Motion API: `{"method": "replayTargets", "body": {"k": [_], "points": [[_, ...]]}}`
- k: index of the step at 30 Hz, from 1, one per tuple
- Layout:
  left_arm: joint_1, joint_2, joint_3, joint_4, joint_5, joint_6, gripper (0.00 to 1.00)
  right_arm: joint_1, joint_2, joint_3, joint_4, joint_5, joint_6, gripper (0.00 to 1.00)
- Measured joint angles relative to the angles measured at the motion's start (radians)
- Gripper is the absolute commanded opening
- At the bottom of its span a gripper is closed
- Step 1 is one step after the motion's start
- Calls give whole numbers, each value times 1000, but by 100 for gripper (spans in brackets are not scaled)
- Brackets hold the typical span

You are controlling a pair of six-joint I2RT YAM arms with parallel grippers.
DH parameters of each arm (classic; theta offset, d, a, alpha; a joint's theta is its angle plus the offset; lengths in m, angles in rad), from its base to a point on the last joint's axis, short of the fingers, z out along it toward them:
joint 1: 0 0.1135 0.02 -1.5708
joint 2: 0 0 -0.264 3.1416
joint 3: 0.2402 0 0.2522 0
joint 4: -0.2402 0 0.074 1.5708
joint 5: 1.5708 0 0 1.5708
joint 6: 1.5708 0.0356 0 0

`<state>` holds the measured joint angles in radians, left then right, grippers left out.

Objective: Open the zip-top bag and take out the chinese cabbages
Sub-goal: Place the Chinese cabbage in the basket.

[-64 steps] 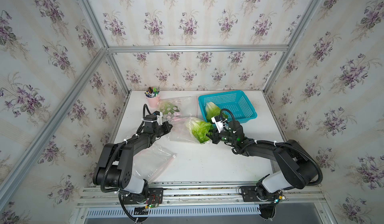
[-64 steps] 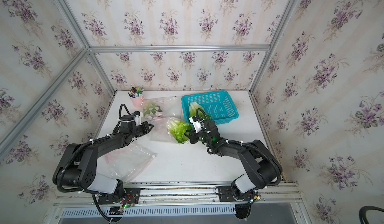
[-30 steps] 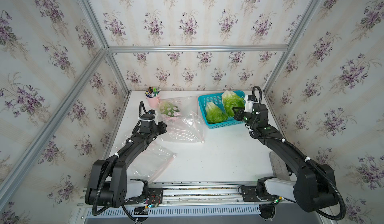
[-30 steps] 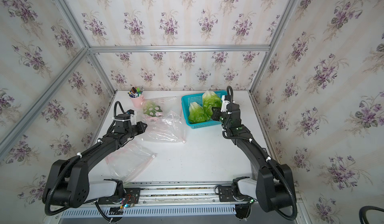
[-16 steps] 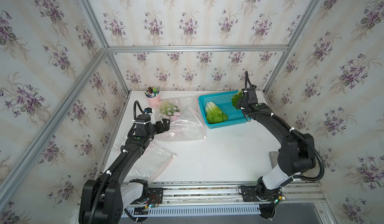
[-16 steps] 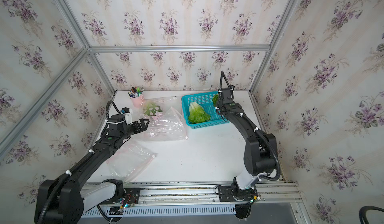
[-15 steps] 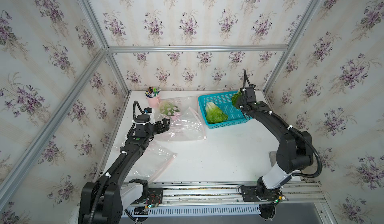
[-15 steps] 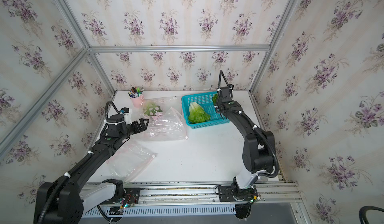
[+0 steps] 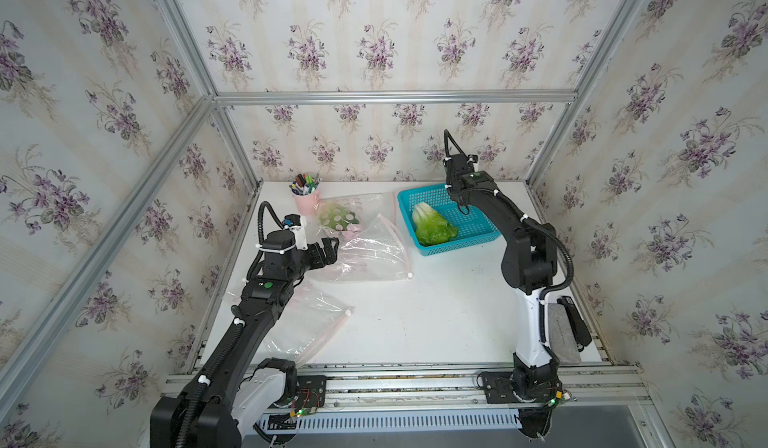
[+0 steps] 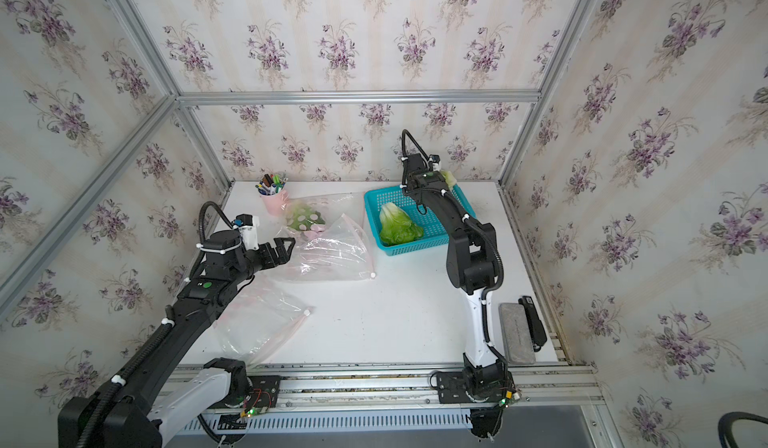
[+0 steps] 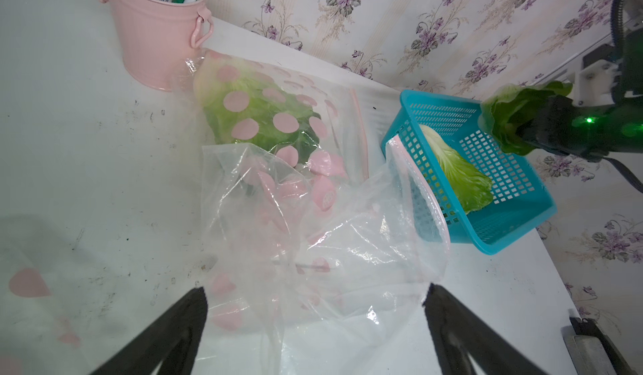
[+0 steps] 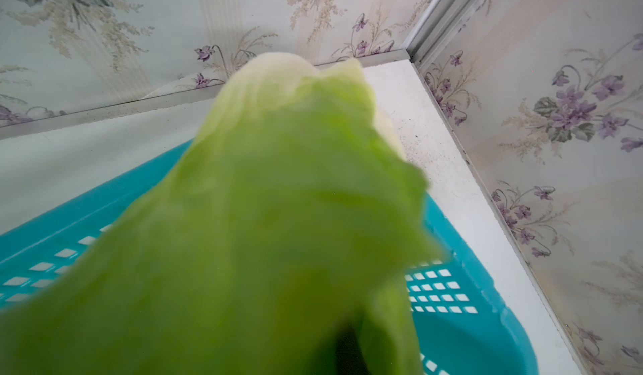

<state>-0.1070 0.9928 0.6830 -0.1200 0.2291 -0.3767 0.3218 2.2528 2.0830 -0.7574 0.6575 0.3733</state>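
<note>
Tabletop seen in both top views. The left gripper (image 9: pixel 330 250) stands spread wide and empty, just beside the near-left edge of the zip-top bag (image 9: pixel 370 254). That bag lies slack, open-mouthed and empty on the white table (image 9: pixel 415 321). A basket cabbage (image 9: pixel 434 225) rests inside the blue basket (image 9: pixel 457 248) at far right. The right arm reaches over the basket's far edge. In a top view, a pale tip of the held cabbage (image 10: pixel 449 177) shows beside its wrist.

Left wrist view. Two black fingers (image 11: pixel 163 331) stand wide apart with the clear film between them and nothing gripped. Far right, the right gripper (image 11: pixel 518 129) is clenched around the leafy middle of the held cabbage (image 11: pixel 511 112), above the basket (image 11: pixel 515 223). Far left, a bagged cabbage (image 11: pixel 257 112) lies inside a pink-spotted bag (image 11: pixel 334 87) beside a pink pen cup (image 11: pixel 156 42). Whether that bag's zip is closed cannot be told.

Right wrist view. The held cabbage (image 12: pixel 278 216) fills the frame, blurred, whitish end pointing away, with the basket (image 12: pixel 469 321) beneath it.

These heads look light and soft, with crinkled leaves likely to bruise or tear if squeezed. The firmer whitish base or mid-body seems the safer hold. The film looks slippery and floppy, so one gripper would probably need to pin its rim.
</note>
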Motion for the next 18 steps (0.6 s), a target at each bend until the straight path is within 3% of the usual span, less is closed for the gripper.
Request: {"method": "replayTargets", "body": {"k": [5,10,16,18], "points": [[-5,-10,9,-8,23,8,99,9,127,168,-140,29,1,0],[-5,-8,10,-8,32,11,100,27,148,197,-219,48,10,0],[-6,9,10,-16,43,11,99,30,264,303,-268,26,-1,14],[-7,7,10,-18,46,11,100,30,323,377,-273,14,-6,31]]}}
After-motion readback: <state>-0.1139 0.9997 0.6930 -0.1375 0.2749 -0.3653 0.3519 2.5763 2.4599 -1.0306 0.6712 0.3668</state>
